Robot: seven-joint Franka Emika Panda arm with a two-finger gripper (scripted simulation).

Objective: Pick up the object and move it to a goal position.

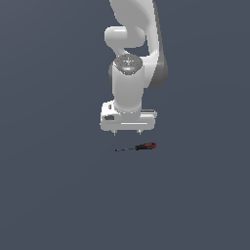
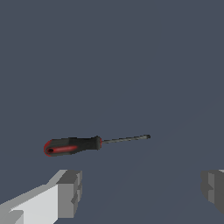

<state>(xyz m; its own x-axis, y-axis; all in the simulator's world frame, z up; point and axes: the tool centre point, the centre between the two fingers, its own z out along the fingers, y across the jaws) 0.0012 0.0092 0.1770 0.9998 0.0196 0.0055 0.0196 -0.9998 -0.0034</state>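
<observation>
Nearest the wrist camera, the white Franka parallel gripper [image 2: 140, 192] with grey finger pads [image 2: 70, 192] is spread wide, nothing between the jaws. Just past the fingertips lies the small screwdriver [image 2: 94, 143], with a black handle with red tip and a thin dark metal shaft, flat on the dark grey floor [image 2: 113, 57]. In the exterior view it sits just below the gripper [image 1: 127, 132], apart from it, handle toward that view's right, shaft pointing left. My read: light, rigid, low profile, likely to roll if nudged off-axis. Shaft looks too thin and slick for a sure hold; better to close across the handle, where it's thickest, jaws square to its long axis. Farther back, only the white arm [image 1: 129, 73] rising out of frame. No goal marker visible.
</observation>
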